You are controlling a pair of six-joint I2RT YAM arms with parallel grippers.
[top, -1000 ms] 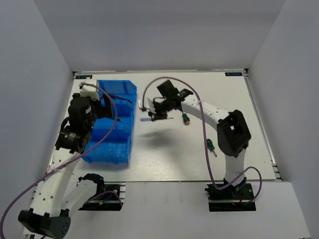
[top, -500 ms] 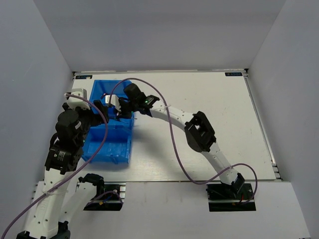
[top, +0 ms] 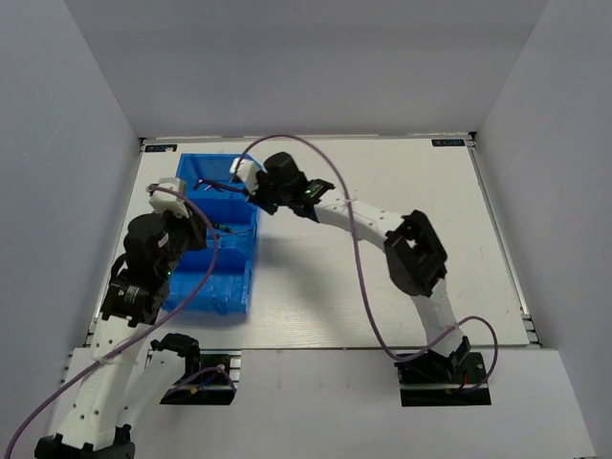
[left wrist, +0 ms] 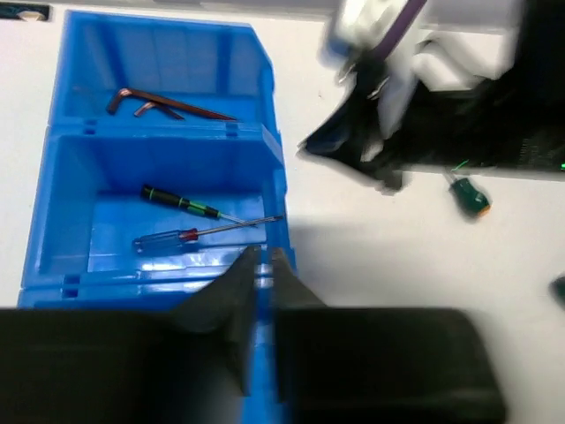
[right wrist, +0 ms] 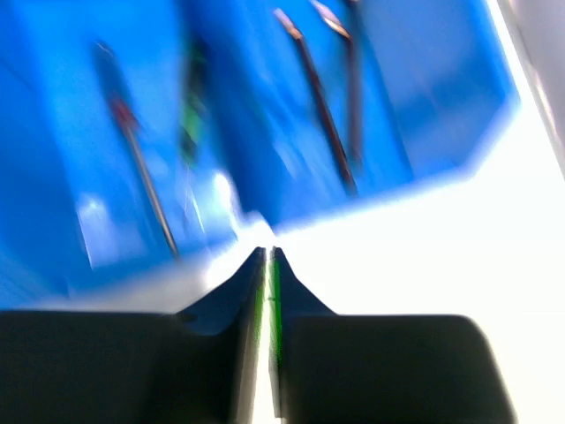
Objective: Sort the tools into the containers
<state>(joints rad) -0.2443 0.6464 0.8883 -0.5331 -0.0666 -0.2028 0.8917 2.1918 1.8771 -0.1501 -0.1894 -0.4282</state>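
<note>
Hex keys [left wrist: 177, 105], dark and L-shaped, lay in the far compartment of the translucent blue plastic bin [left wrist: 159, 53], two slim screwdrivers [left wrist: 181, 201] in its middle one. The left gripper [left wrist: 262, 265], over the bin, was almost pressed together, empty; the right gripper [right wrist: 267, 256], at the bin's far edge, was closed and empty.

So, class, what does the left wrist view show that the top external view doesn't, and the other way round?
Only the left wrist view: a stubby green-handled screwdriver lying on the table, apart from the blue bin. From above, the right arm covers that spot.
Only the top external view: the left arm's base, the right arm's base and the table's full outline.
Both: the bin, the hex keys in its far compartment, and the right arm reaching towards the bin.
</note>
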